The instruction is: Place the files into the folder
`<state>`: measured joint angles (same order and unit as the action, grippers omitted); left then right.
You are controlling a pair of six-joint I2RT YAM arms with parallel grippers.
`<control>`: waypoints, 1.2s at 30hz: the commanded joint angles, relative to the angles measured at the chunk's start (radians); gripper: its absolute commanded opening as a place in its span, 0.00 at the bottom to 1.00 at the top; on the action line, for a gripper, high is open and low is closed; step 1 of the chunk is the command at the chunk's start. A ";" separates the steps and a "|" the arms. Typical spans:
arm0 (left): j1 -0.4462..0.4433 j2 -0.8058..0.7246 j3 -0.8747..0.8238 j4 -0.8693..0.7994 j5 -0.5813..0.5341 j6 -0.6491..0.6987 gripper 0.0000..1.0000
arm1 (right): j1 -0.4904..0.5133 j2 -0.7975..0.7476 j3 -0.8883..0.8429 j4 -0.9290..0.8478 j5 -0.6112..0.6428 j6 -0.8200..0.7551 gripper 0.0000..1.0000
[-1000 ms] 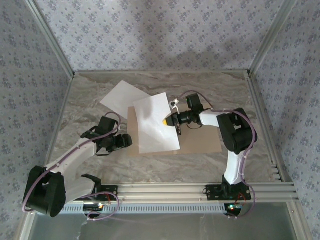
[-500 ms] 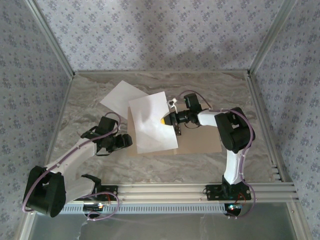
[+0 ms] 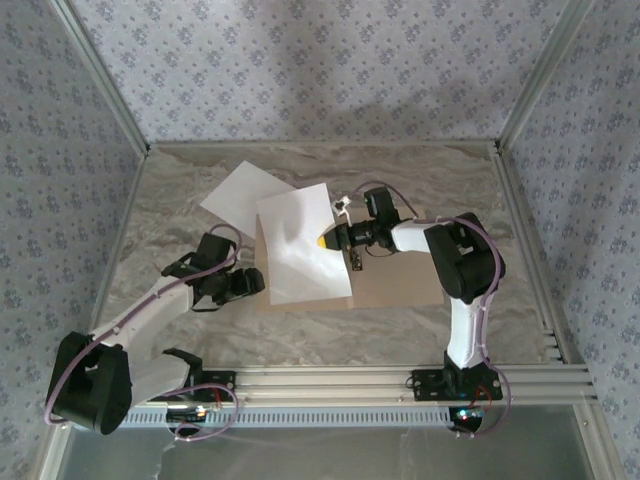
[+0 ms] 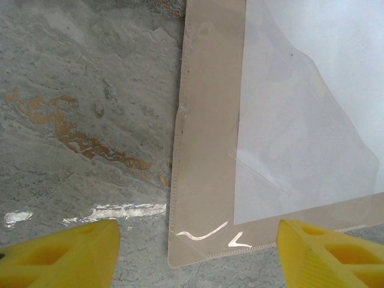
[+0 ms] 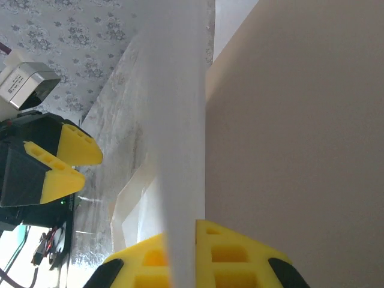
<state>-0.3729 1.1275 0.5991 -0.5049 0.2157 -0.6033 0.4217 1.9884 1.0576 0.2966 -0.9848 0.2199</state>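
Shifted slightly left since a second ago, the sheet (image 3: pixel 303 250) lies over the folder's (image 3: pixel 400 285) left half, pinched by the closed right gripper (image 3: pixel 325 241), the left gripper (image 3: pixel 252 284) spread open at the folder's near-left corner, a second sheet (image 3: pixel 240 198) beyond its far-left corner.

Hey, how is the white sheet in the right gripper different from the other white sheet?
The held sheet is pinched at its right edge by the right gripper; the far sheet is touched by no gripper. The held sheet sits over the left half of the folder; the far sheet lies mostly on the table. The held sheet overlaps the far sheet's near corner. Both are plain white, blank rectangles.
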 commanded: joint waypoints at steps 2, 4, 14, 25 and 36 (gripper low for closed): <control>0.006 -0.013 0.002 -0.023 -0.013 0.004 0.70 | 0.007 0.019 0.018 0.034 -0.016 0.041 0.00; 0.006 -0.014 0.001 -0.024 -0.012 0.004 0.70 | 0.008 0.022 0.017 0.035 -0.014 0.060 0.00; 0.006 -0.020 -0.006 -0.023 -0.014 0.002 0.70 | 0.014 0.027 -0.016 0.118 -0.022 0.121 0.00; 0.006 -0.031 -0.021 -0.016 -0.013 -0.006 0.70 | 0.026 0.021 -0.047 0.093 0.008 0.102 0.00; 0.006 -0.041 -0.024 -0.017 -0.011 -0.006 0.70 | 0.023 0.035 -0.023 0.032 0.058 0.064 0.25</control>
<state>-0.3729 1.1042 0.5789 -0.5045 0.2157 -0.6037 0.4477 2.0125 1.0237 0.3748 -0.9527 0.3130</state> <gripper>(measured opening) 0.697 0.216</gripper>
